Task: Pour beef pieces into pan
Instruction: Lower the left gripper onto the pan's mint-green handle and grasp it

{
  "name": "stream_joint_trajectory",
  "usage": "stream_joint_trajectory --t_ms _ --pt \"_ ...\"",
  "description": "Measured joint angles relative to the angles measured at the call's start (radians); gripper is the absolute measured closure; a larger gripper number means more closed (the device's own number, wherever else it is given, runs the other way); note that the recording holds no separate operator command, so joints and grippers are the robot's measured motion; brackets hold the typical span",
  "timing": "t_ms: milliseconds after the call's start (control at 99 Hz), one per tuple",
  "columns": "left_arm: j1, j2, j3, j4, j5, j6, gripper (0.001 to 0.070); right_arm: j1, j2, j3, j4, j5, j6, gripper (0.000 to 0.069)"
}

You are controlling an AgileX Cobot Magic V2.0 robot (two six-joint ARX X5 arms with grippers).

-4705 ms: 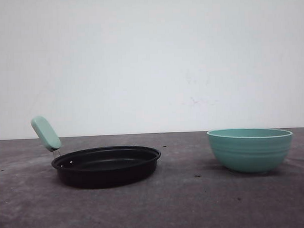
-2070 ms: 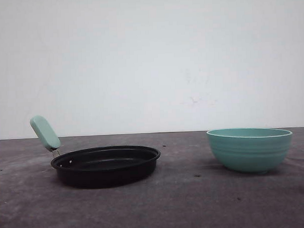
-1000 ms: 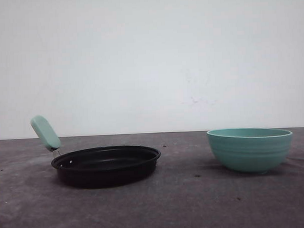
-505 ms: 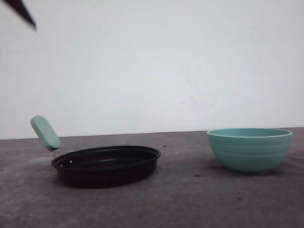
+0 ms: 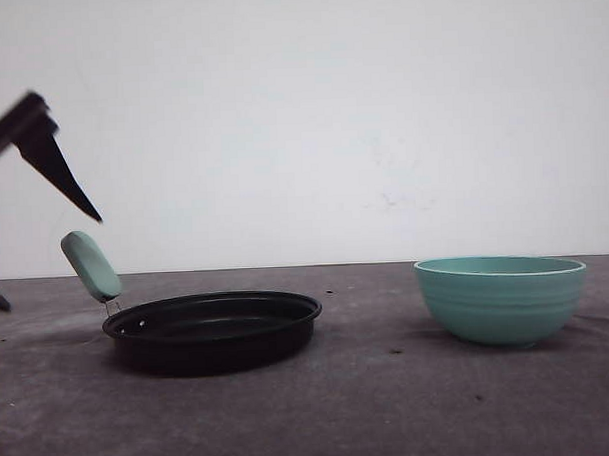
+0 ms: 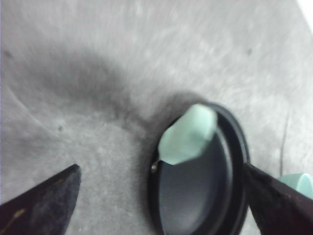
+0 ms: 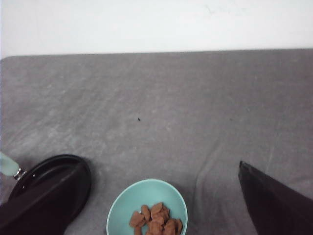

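The left gripper (image 6: 161,205) has its jaws spread wide and holding nothing, the 2 dark fingers standing apart on either side of the pan (image 6: 205,186), whose mint-green handle (image 6: 188,134) lies in the gap between them. The right gripper (image 7: 161,205) also has its jaws spread and empty, poised over the teal bowl (image 7: 146,200) with 1 finger to each side of it and touching nothing. What has changed is on the left: a second ago the front view held just the pan and bowl, half a second ago a dark tip showed in the upper left corner, and now the left gripper (image 5: 29,213) has dropped to hang just above and beside the handle (image 5: 91,265). I take this as the left arm coming in to steady the pan by its handle before any pouring, so the task looks barely begun. The pan (image 5: 213,331) and the bowl (image 5: 502,299) have not shifted on the counter (image 5: 391,405) across the earlier pictures; they stand well apart, pan on the left, bowl on the right. The beef pieces (image 7: 155,219) are all in the bowl, a small reddish-brown heap, too clumped to count exactly. The pan's inside looks bare. In all: 1 pan, 1 bowl, 1 heap of beef, 2 grippers.
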Motion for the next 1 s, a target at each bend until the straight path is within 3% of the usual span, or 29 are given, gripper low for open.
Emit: stream_joint_trajectory --t_ms 323,505,575,888,939,1000 --pt "-0.058 0.160 0.000 0.149 -0.019 -0.089 0.0086 0.000 -0.002 0.000 -0.101 0.000 0.003 0.0063" --pt "-0.088 0.173 0.000 0.166 -0.134 -0.119 0.0268 0.000 -0.021 0.000 -0.167 0.000 0.003 0.0063" --pt "-0.101 0.174 0.000 0.181 -0.178 -0.121 0.0304 0.000 -0.032 0.000 -0.189 0.000 0.003 0.0063" --pt "-0.154 0.191 0.000 0.296 -0.203 -0.163 0.0367 0.000 -0.070 0.000 -0.212 0.000 0.003 0.0063" --pt "-0.160 0.201 0.000 0.296 -0.203 -0.166 0.0413 0.000 -0.070 0.000 -0.218 0.000 0.003 0.0063" --pt "-0.166 0.209 0.000 0.293 -0.201 -0.170 0.0520 0.000 -0.070 0.000 -0.221 0.000 0.003 0.0063"
